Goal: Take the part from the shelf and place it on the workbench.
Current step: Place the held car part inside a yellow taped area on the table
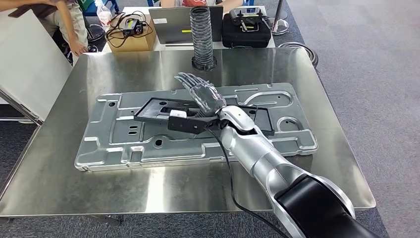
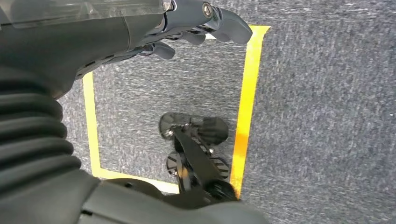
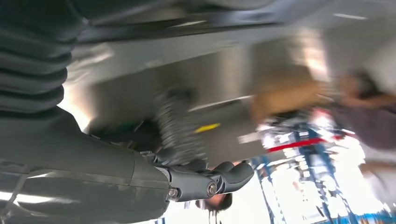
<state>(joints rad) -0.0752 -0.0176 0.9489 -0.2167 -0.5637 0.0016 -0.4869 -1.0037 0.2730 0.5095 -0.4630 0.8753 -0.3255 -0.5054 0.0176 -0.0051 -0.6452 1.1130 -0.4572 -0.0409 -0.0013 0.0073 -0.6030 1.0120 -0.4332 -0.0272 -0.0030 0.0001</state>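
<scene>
Head view: the right arm point(image 1: 267, 158) reaches in from the near right, extended over the steel tabletop point(image 1: 148, 193). The right hand point(image 1: 203, 94) is spread, fingers apart and pointing toward the far side, holding nothing. The black part point(image 1: 158, 110) (a flat frame) lies on the large grey stamped panel point(image 1: 124, 144) at the tabletop's centre, partly under the wrist. A ribbed hose point(image 1: 202, 34) stands beyond. Left wrist view: the left hand point(image 2: 140, 32) hangs above carpet, fingers extended, holding nothing.

workshop | steel workbench point(image 1: 148, 193) | stamped metal panel point(image 1: 124, 144) | ribbed hose point(image 1: 202, 34)
</scene>
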